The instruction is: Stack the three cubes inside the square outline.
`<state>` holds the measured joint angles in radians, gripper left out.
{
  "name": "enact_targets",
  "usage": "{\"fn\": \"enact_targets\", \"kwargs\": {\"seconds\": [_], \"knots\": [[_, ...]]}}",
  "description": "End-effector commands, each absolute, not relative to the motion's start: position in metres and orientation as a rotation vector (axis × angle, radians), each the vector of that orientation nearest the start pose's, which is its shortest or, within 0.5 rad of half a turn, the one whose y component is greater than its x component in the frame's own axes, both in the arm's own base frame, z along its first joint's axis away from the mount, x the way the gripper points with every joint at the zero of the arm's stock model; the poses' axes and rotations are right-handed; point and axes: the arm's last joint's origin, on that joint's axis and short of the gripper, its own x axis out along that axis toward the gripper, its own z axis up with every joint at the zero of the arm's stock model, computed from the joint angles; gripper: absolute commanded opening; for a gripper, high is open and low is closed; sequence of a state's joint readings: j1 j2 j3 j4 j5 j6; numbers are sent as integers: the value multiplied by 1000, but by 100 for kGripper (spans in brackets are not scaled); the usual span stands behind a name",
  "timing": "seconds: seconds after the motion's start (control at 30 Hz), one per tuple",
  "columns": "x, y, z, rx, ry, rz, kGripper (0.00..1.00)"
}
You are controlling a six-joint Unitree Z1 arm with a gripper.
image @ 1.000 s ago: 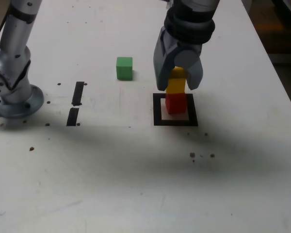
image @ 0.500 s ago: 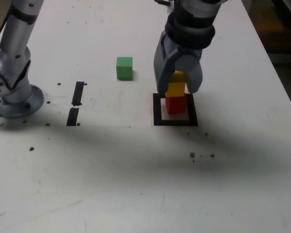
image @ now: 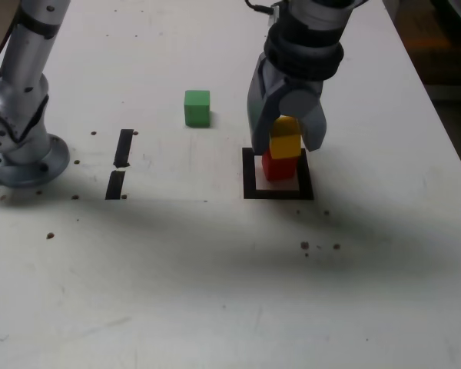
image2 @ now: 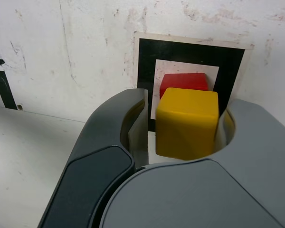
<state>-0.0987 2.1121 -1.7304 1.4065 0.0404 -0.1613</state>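
1. Three cubes on the white table [image: 215, 292]: the red cube [image: 276, 167] sits inside the black square outline [image: 250, 173], the yellow cube [image: 285, 141] is right on top of it, and the green cube [image: 197, 108] is off by itself, well apart, toward the exterior view's left and further back.
2. Gripper [image: 286, 142] is over the stack with a finger on each side of the yellow cube. In the wrist view there's a visible gap between one finger [image2: 135, 128] and the yellow cube [image2: 187, 122]; the other side looks like it's touching or nearly so. So the jaws look spread, not clamped on it.
3. Wrist view also shows the yellow one sitting a bit offset over the red cube [image2: 183, 84], with the square outline [image2: 147, 61] framing both.
4. Two short black tape strips [image: 120, 163] lie at the exterior view's left, next to the arm's base [image: 15, 146].
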Motion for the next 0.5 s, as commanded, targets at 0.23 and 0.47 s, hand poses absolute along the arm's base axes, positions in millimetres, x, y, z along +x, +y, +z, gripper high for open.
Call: {"fn": "enact_targets", "kwargs": {"seconds": [0.23,0.47], "knots": [[372,-35,261,10,1792,98,96],[342,-22,304,54,1784,131,100]]}}
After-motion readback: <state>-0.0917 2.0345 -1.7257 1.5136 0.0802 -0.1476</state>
